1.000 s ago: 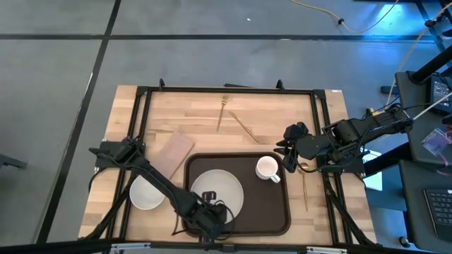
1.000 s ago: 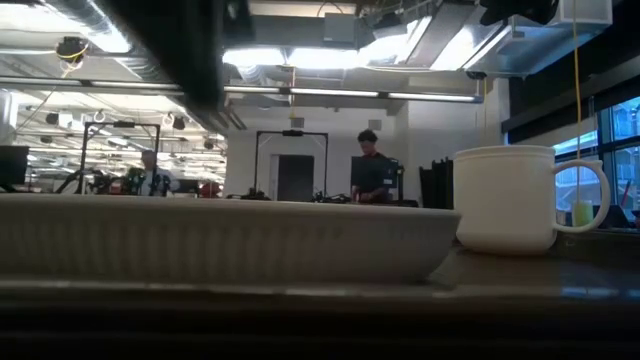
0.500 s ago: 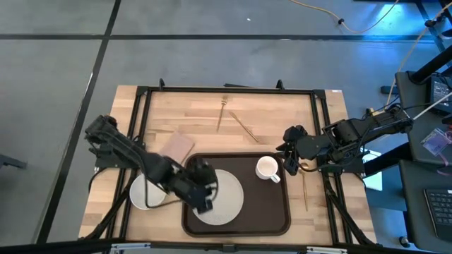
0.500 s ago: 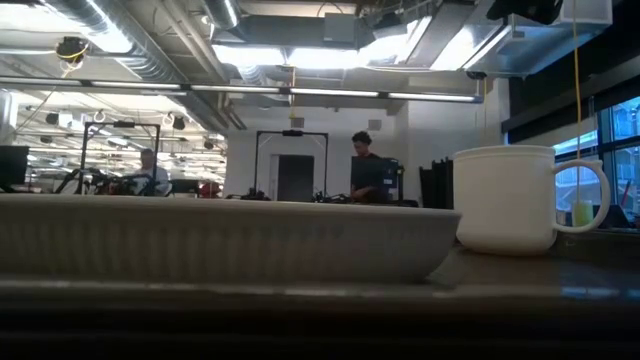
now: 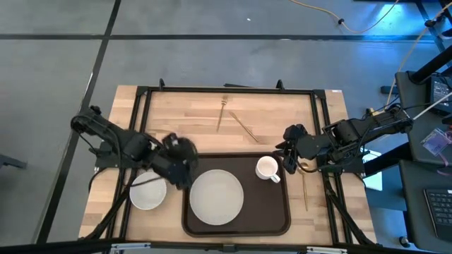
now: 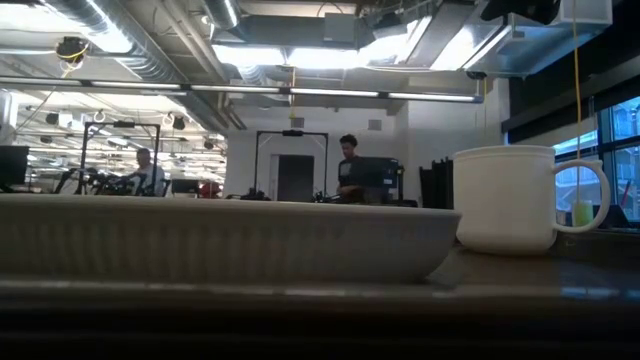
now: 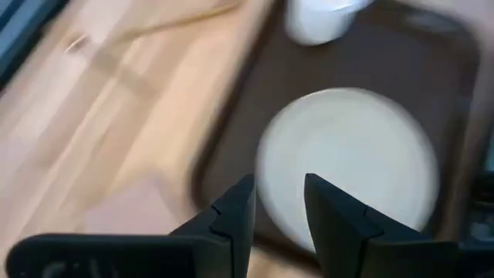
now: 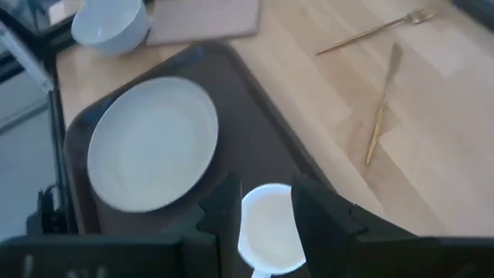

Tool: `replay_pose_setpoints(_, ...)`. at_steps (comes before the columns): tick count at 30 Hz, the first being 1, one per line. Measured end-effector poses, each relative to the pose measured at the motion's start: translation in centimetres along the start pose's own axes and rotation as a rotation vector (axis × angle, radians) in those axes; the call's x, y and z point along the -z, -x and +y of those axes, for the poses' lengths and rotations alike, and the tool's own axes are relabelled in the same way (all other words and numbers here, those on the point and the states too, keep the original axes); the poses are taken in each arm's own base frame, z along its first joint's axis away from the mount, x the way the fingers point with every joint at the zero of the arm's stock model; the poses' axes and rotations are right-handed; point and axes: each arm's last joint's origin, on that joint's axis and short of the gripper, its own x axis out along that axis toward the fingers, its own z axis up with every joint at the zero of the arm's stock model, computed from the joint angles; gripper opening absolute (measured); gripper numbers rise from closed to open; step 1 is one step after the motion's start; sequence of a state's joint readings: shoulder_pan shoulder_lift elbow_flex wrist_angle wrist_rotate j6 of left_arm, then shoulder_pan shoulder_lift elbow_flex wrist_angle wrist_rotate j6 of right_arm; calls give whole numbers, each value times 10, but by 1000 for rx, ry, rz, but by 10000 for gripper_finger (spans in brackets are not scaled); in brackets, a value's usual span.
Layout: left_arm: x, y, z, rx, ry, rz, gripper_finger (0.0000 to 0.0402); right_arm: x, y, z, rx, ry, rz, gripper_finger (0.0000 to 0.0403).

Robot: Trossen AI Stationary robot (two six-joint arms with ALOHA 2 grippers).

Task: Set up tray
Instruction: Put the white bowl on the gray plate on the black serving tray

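- Left gripper is hovering empty, fingers parted, at the tray's left rim.
- Right gripper is waiting, fingers apart, beside the mug.

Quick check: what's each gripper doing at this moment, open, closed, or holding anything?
Left gripper: open, holding nothing, above the tray's left edge near the white plate.
Right gripper: open, holding nothing, hovering by the white cup.

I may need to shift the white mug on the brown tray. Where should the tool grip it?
Probably across the rim of the white ceramic mug, coming from straight above: it stands upright and open-topped on the dark brown rectangular tray, handle toward the table's right edge, beside the right tool.
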State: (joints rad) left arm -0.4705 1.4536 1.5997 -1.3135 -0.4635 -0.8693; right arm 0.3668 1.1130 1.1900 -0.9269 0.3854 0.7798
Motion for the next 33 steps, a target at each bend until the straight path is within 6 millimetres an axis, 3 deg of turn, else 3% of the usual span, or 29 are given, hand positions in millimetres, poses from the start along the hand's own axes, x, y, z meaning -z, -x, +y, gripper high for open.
replay_pose_setpoints(7,9,2,28,-179,-122,173,111,-6,-1,0,14,-28,-69,117)
replay_pose_setpoints(16,10,5,35,-17,-204,314,111,-12,-4,-6,40,-59,-87,117)
replay_pose_setpoints(29,11,14,41,-30,-208,256,112,-18,-7,-13,76,-66,-98,117)
replay_pose_setpoints(33,13,15,39,25,-196,313,126,-19,-7,-14,80,-69,-100,117)
